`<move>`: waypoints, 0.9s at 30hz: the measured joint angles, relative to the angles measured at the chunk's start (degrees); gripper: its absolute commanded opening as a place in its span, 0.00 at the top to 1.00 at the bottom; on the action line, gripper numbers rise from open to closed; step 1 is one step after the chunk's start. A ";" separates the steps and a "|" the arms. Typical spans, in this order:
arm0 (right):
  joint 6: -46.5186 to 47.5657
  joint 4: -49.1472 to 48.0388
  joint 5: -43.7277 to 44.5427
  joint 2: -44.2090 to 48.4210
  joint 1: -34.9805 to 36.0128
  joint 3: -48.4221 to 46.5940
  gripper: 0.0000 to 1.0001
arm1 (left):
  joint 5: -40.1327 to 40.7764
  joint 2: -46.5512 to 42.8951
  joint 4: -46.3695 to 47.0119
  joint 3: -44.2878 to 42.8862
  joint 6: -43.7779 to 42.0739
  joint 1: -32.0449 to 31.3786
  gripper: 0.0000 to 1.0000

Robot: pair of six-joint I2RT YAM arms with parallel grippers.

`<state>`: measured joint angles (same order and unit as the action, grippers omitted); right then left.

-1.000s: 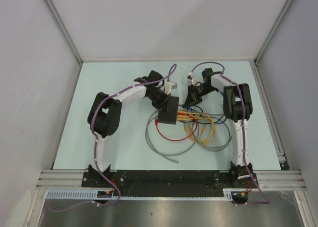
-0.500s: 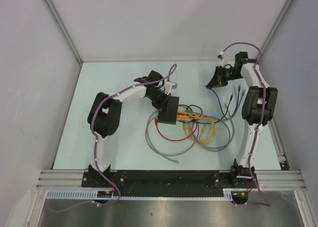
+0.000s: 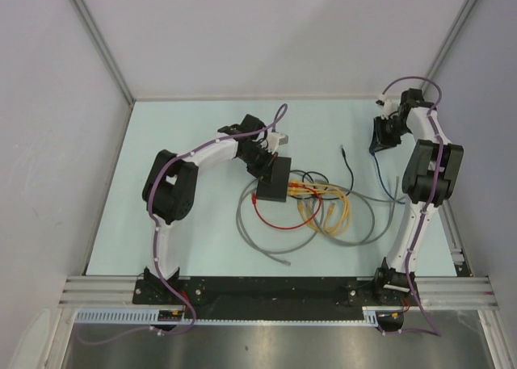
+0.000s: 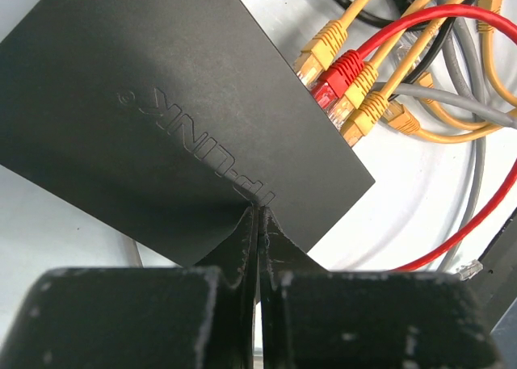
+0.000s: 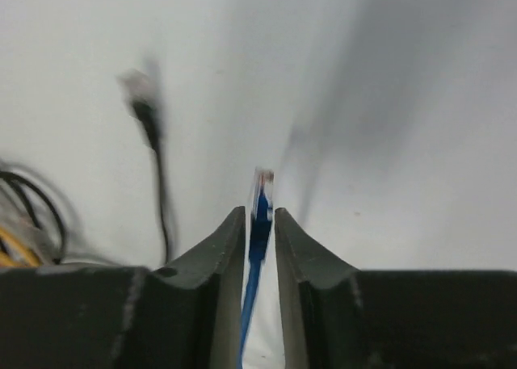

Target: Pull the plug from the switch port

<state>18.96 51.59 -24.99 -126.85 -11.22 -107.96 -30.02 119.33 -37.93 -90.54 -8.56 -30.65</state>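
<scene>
Plug (image 5: 262,193), on a blue cable (image 5: 251,304): it was out of the switch (image 3: 272,182) and well off to the switch's right. It was between the two fingers of the right gripper (image 5: 259,215), which I saw opening around it.

Switch, flat black box: the left gripper (image 4: 258,214) sat over its top face, close to one edge. Its fingers were pressed together with nothing between them. I could not confirm contact with the lid.

Socket edge of the switch: yellow plugs (image 4: 321,50) and one red plug (image 4: 341,72) were seated side by side.

Loose black plug (image 5: 144,102): it lay on the table (image 3: 186,127) between the switch and the right gripper, touching neither.
</scene>
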 measured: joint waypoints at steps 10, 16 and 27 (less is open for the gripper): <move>0.68 4.46 -1.95 0.07 0.28 -3.89 0.28 | 0.52 1.51 -5.22 -5.11 -0.90 0.17 0.88; 11.32 12.02 -5.84 10.67 5.73 0.92 0.33 | -4.85 2.12 -5.14 -9.16 -0.09 1.51 0.82; 34.25 20.65 -4.87 21.79 11.69 24.48 0.29 | -4.98 -1.57 -1.97 -1.46 2.97 3.63 0.79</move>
<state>53.21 72.25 -29.87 -105.06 0.47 -83.48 -35.00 117.75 -39.90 -92.01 -5.58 -27.03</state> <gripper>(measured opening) 0.703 0.201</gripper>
